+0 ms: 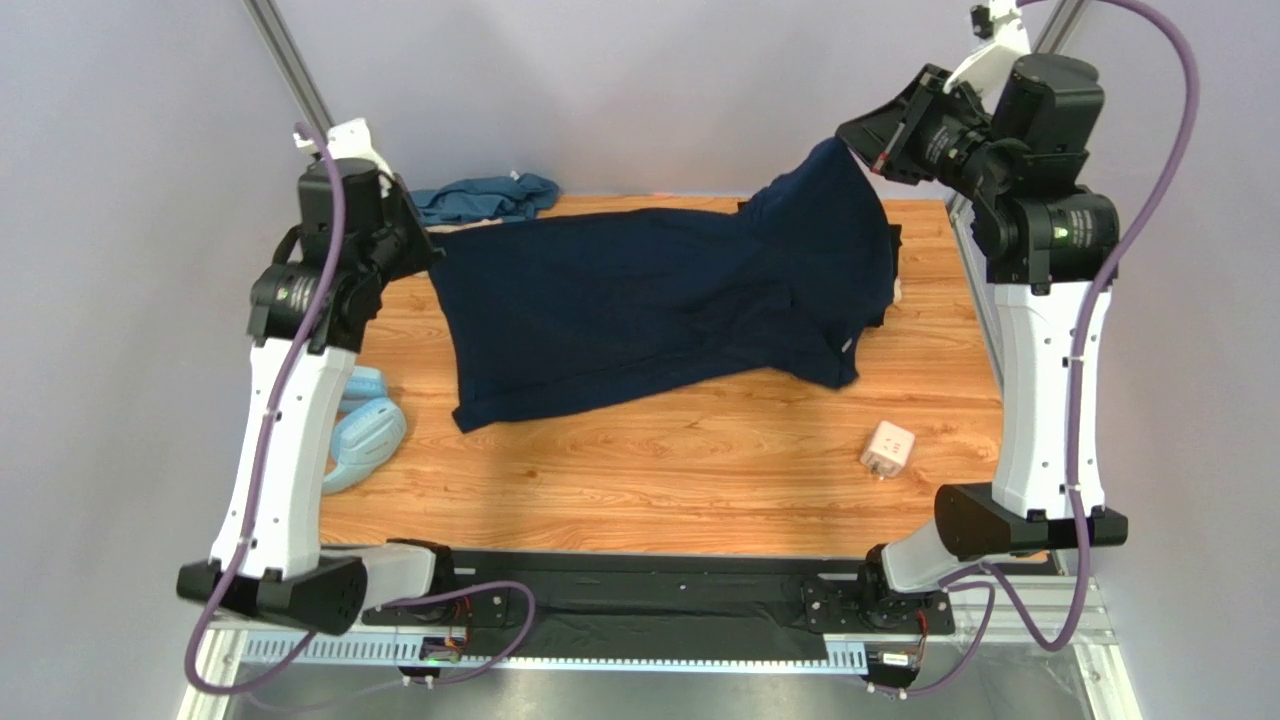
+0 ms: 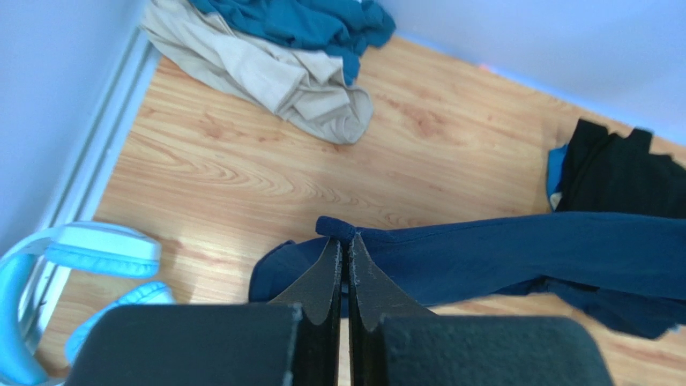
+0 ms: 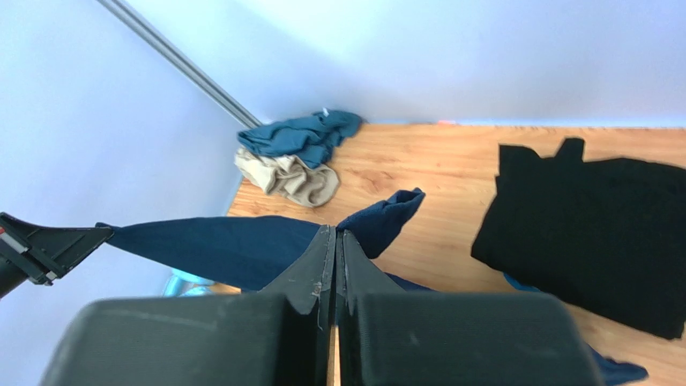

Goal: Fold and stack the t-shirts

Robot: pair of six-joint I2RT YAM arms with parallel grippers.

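1. Dark navy t-shirt (image 1: 661,308): lifted and stretched between both arms over the far half of the tabletop (image 1: 676,465), with the lower edge seemingly resting on the wood toward the middle.
2. Left gripper (image 2: 344,241): pinched tight on a bunched bit of navy cloth, by the far-left part of the tabletop.
3. Right gripper (image 3: 334,232): likewise clamped on navy cloth, raised higher, over the far-right corner.
4. Judged step: spreading the shirt flat, ready for folding.
5. Level the two grips first, lowering the right side to match the left, for an even, untwisted hang.
6. Pull taut but gently. With only a small pinch of cloth in each gripper, a hard tug risks a slip.
7. Lay the shirt down toward the bare middle, away from the folded black t-shirt (image 3: 588,233) at the far-right edge, partly under the navy cloth. Dragging across it would likely undo the fold.
8. Steer clear of the teal t-shirt (image 1: 489,198) and tan t-shirt (image 2: 274,76) heaped in the far-left corner, the pale blue headphones (image 1: 361,435) at the left edge, and the small white cube (image 1: 887,450) near the right edge.
9. Let go only once the cloth lies flat, sleeves out.
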